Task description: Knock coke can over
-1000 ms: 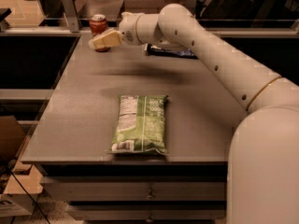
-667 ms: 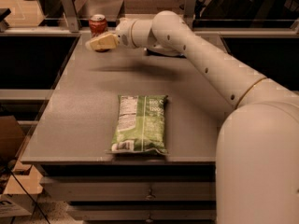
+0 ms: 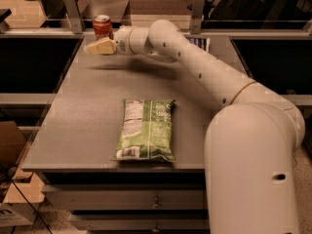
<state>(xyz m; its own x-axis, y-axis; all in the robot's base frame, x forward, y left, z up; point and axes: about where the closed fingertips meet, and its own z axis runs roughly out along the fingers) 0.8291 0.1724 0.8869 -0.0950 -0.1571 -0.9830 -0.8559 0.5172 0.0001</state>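
plainly, our gripper (image 3: 100, 46) hangs low over the far left corner of the table (image 3: 73, 130), its pale tip pointing left, and we cannot tell from this view whether it is parted or closed; nothing shows as held in it. just behind it, at the table's back edge, the coke can (image 3: 102, 26) stands upright with its silver top up. its lower part is hidden by the gripper, so we cannot say whether the two touch or are merely close. the arm (image 3: 195, 67) runs back from there, diagonally across the table to the robot's body at the near right. the green chip bag (image 3: 145, 129) lies flat near the front middle, well apart from all this and out of the way. as we judge it, the approach is as good as done, but the knock itself is not: an upright can means the task is not yet met. what is left looks like one short push against the can's side, high enough to tip it rather than slide it. since the can sits near the rear edge, we would expect it to roll once down.
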